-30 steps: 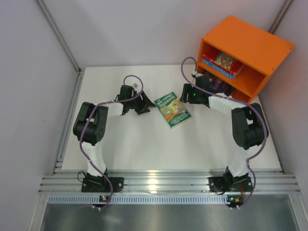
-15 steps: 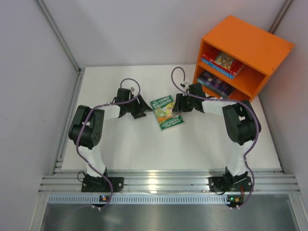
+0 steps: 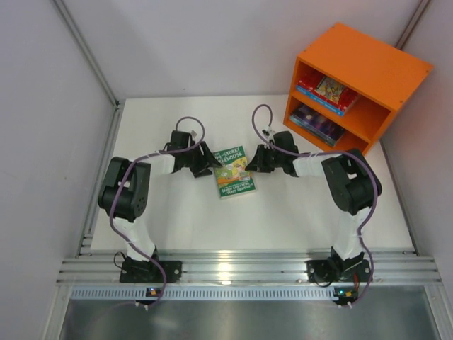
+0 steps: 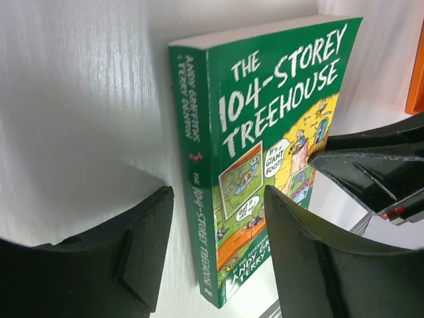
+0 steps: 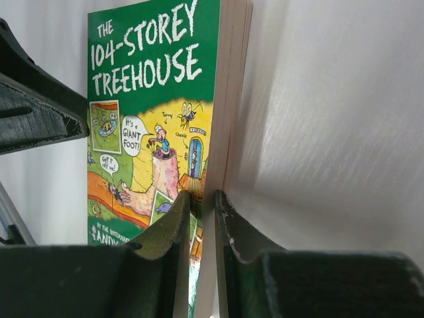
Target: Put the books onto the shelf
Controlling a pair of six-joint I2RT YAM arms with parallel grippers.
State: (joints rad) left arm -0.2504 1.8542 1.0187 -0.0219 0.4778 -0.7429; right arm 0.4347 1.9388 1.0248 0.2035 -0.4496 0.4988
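A green book (image 3: 234, 172) lies flat on the white table (image 3: 177, 219) between my two grippers. My right gripper (image 3: 253, 161) is shut on its page edge; in the right wrist view the fingers pinch the book (image 5: 152, 99) at the gripper (image 5: 202, 199). My left gripper (image 3: 210, 164) is open at the spine side. In the left wrist view the book's (image 4: 278, 112) spine corner sits between the spread jaws of that gripper (image 4: 218, 199), untouched. The orange shelf (image 3: 368, 64) stands at the back right, with books in its upper (image 3: 327, 92) and lower compartment (image 3: 317, 122).
White walls enclose the table on three sides. An aluminium rail (image 3: 248, 269) runs along the near edge by the arm bases. Purple cables (image 3: 260, 117) loop above both wrists. The right gripper's tip (image 4: 371, 165) shows in the left wrist view.
My right gripper came from the shelf to the green book and shut on its page edge. The book slid left and turned toward the left gripper, which barely moved.
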